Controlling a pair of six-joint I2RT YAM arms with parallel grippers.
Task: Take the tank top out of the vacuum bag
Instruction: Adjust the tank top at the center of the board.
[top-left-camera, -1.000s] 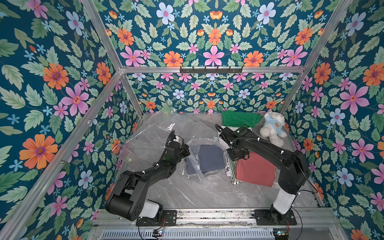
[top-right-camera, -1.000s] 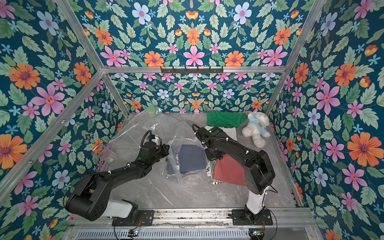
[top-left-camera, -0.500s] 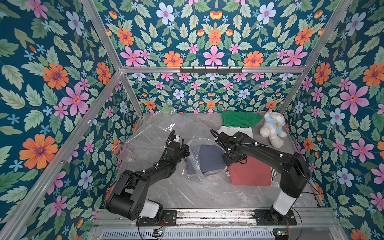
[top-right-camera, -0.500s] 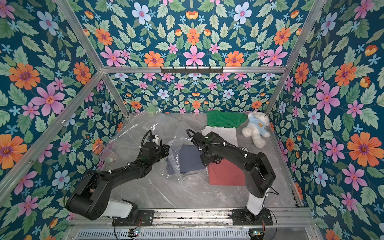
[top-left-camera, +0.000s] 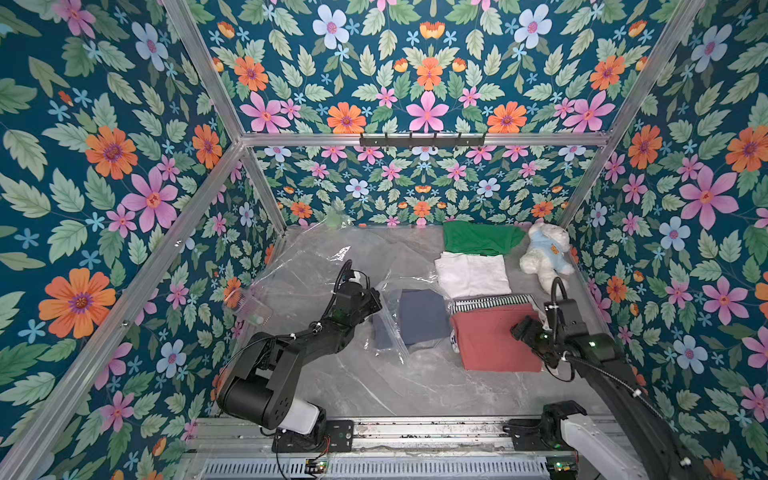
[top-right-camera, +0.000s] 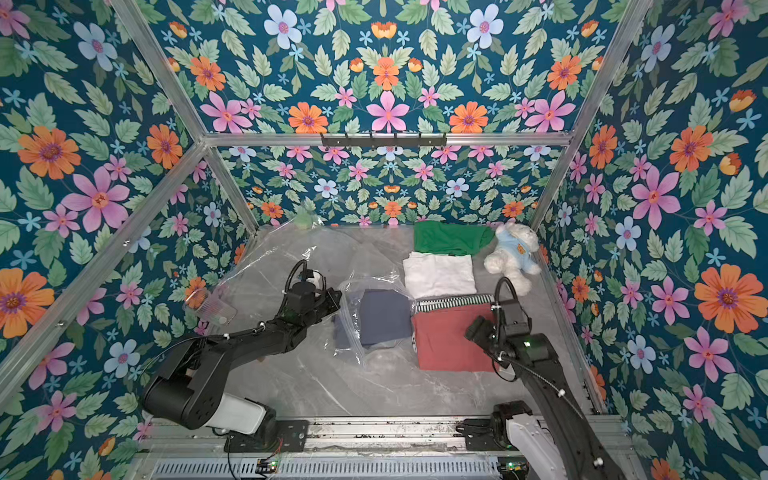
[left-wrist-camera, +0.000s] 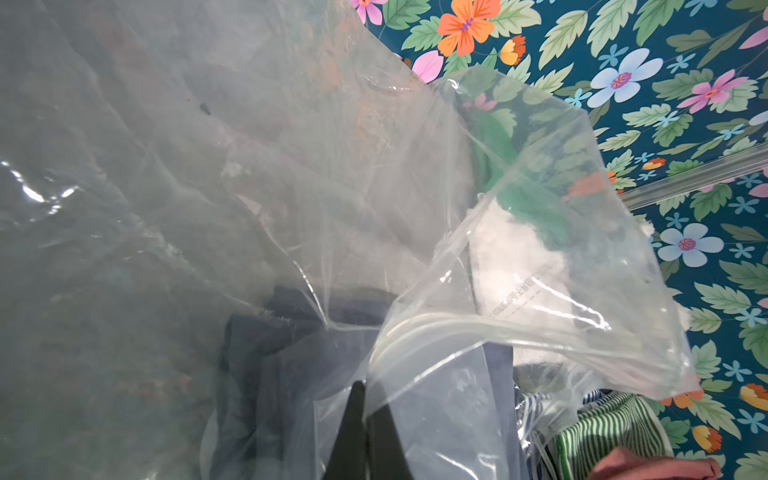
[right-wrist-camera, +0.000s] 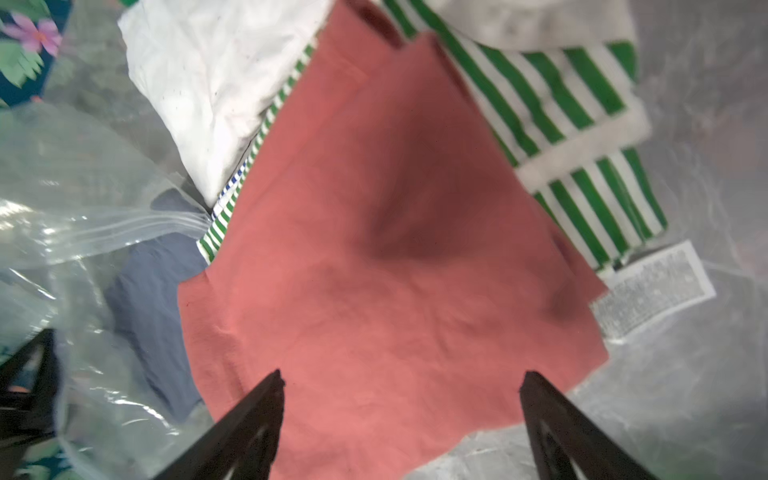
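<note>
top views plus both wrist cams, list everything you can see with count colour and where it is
vacuum bag: 1, clear, left and centre of the table
navy garment: 1, dark blue, folded, centre, at the bag's mouth, partly under the plastic
red garment: 1, red, folded, right front, lying on the striped garment
striped garment: 1, green and white, under the red one
white garment: 1, white, folded, just behind the striped one
green garment: 1, green, back of the table
teddy bear: 1, white with a light blue top, back right corner
hook rail: 1, black, on the back frame bar
table: 1, grey marbled
left gripper: 1, black, shut on the vacuum bag's edge
right gripper: 1, black, open above the red garment
</note>
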